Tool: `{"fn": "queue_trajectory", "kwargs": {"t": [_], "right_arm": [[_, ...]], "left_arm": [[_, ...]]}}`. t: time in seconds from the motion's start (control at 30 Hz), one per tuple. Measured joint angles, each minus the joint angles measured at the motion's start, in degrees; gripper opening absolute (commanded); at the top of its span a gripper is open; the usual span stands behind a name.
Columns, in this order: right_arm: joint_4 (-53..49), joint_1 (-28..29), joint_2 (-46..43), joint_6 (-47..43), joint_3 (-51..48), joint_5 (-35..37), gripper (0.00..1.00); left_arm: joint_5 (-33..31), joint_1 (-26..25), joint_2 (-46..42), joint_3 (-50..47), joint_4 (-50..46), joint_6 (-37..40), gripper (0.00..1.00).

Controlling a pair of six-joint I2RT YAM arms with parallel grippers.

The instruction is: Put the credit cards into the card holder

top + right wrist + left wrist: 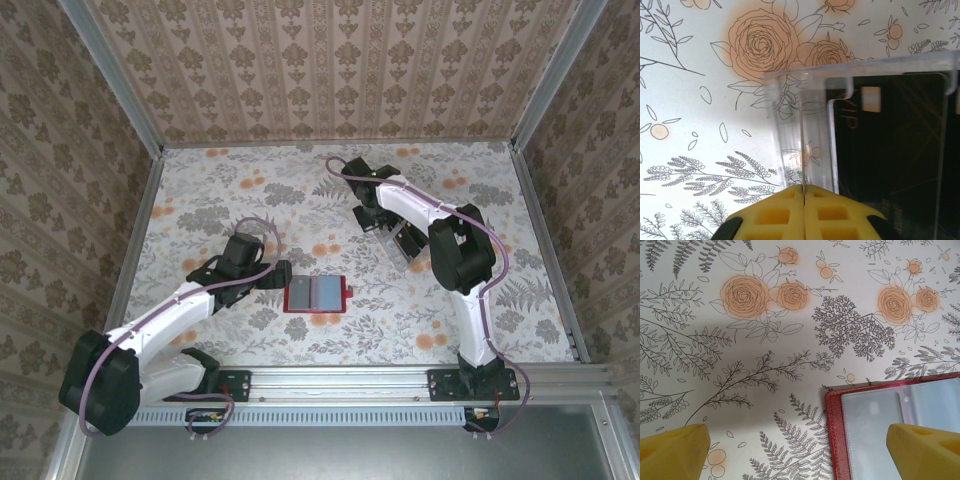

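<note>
Left gripper (275, 270): near side of the table, yellow fingers (675, 447) spread wide with nothing between them, hovering at the left edge of the card holder.
Card holder (316, 295): lies open and flat on the floral table (200, 190), between the two arms and closer to the bases; red leather-like border, two greyish-blue inner panels with clear pockets; in the left wrist view its top-left corner (835, 430) sits between the fingertips, pockets looking unfilled.
Right gripper (405, 243): farther back and to the right; yellow pads (805, 210) pressed together, apparently pinching something very thin on edge, though what it is I cannot tell.
Clear tray (805, 130): transparent plastic stand just ahead of the right gripper.
Credit cards (890, 145): black, flat, standing in the clear tray, one small pale mark near the top edge; well apart from the card holder.
Step in hand: likely drawing one card out of the tray.
Next move: carry the card over to the card holder and line its edge up with a pocket mouth; the left gripper is probably needed to steady the cover.
</note>
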Motion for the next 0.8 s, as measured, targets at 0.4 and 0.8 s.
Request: {"fn": "queue_trajectory", "kwargs": {"t": [0.4,0.8], "right_arm": [[-0.50,-0.96,-0.31,-0.98,1.03,-3.06,0.00],[3.04,1.01,-16.37,4.94,-2.56,-12.63,0.00]], "left_arm": [[0.02,0.02,0.00,-0.02,0.48,0.02,1.00],[-0.13,0.07,-0.28,-1.09,-0.02,0.13,1.00]]}}
